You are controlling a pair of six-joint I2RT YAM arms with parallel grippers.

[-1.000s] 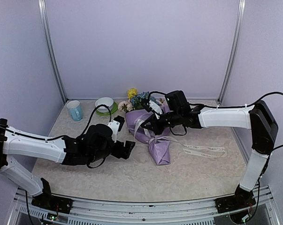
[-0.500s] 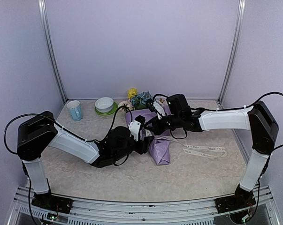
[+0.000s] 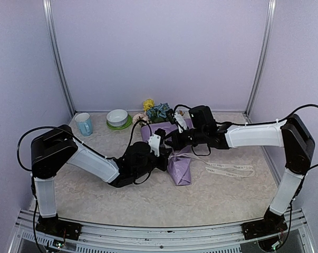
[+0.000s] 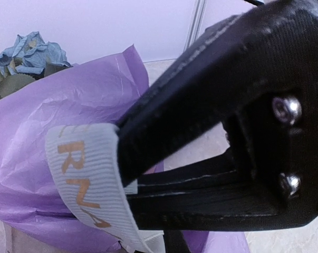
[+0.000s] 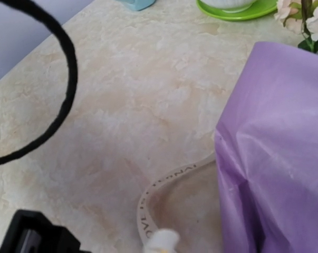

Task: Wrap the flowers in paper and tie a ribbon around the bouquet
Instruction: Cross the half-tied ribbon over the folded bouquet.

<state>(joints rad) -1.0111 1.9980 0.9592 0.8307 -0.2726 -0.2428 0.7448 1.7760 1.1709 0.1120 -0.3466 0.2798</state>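
The bouquet (image 3: pixel 178 166) lies mid-table, its flowers (image 3: pixel 155 111) pointing at the back wall and wrapped in lilac paper (image 4: pixel 53 121). A blue flower head (image 4: pixel 27 47) shows above the paper's edge. The cream ribbon (image 3: pixel 228 169) is tied round the cone and trails off to the right. My left gripper (image 3: pixel 166 156) is at the bouquet's left side, and in the left wrist view this gripper (image 4: pixel 119 179) is shut on a ribbon (image 4: pixel 82 174) strand with gold lettering. My right gripper (image 3: pixel 172 141) sits just above the wrap, shut, with the ribbon (image 5: pixel 148 200) arcing up into its tip (image 5: pixel 161 241).
A white bowl on a green saucer (image 3: pixel 118 118) and a light blue cup (image 3: pixel 84 124) stand at the back left. The saucer's rim (image 5: pixel 238 11) also shows in the right wrist view. A black cable (image 5: pixel 64 79) loops across that view. Metal frame posts stand at both back corners.
My left arm swung in from the left to the bouquet, and its gripper went from wide open to shut on the ribbon. My right arm has barely moved.
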